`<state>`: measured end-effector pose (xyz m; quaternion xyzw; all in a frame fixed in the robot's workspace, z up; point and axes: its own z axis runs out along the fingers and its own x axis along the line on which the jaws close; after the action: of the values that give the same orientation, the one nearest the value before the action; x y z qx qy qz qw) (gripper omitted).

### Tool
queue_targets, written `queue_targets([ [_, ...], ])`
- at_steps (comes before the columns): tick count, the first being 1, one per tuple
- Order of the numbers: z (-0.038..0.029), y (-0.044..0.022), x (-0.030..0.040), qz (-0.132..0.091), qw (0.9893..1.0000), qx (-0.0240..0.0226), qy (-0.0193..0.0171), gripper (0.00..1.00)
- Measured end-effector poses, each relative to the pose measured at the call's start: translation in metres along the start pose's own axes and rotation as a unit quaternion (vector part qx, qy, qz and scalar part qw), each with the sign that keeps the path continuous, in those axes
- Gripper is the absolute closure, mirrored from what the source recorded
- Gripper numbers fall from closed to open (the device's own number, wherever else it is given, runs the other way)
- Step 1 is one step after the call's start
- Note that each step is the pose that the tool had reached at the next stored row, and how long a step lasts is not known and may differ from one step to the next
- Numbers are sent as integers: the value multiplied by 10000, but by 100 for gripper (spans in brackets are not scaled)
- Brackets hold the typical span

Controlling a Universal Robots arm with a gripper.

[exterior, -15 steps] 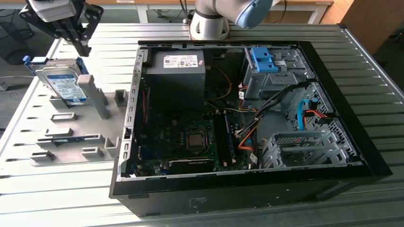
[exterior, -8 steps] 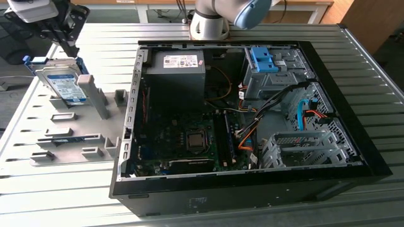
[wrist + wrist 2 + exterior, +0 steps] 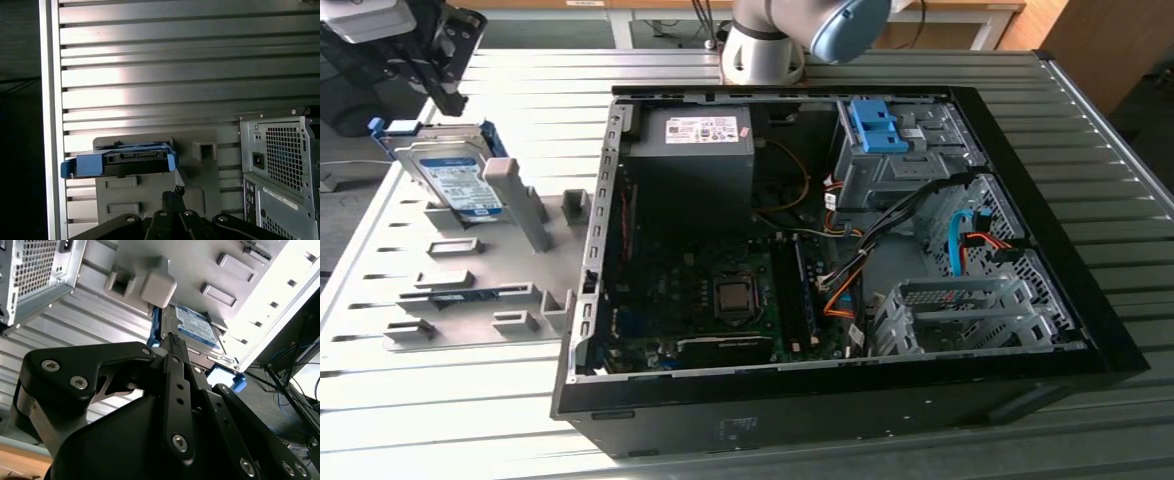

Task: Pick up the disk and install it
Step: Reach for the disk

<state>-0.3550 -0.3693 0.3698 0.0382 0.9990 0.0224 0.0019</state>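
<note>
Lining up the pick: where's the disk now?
The disk stands tilted in the grey holder at the exterior view's left, beside the open computer case.

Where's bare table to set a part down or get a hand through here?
Free: slatted table on the camera side of the grey fixture, at the exterior view's left of the computer case; also the strip past the case at that view's right. Crowded: inside the case, with cables, and around the disk, where the gripper sits close.
</note>
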Motion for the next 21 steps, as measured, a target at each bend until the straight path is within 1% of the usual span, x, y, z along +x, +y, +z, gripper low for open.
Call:
queue_targets([
  [5, 47, 51, 169, 0, 10000, 1, 17, 89],
  [7, 67, 59, 239, 1, 10000, 2, 23, 89],
  [11, 119, 72, 401, 0, 10000, 8, 26, 89],
  [12, 131, 75, 451, 1, 10000, 8, 25, 89],
  [16, 160, 94, 630, 1, 10000, 8, 25, 89],
  [17, 162, 93, 654, 1, 10000, 9, 25, 89],
  [18, 163, 93, 660, 1, 10000, 8, 25, 89],
  [21, 164, 92, 662, 0, 10000, 8, 25, 89],
])
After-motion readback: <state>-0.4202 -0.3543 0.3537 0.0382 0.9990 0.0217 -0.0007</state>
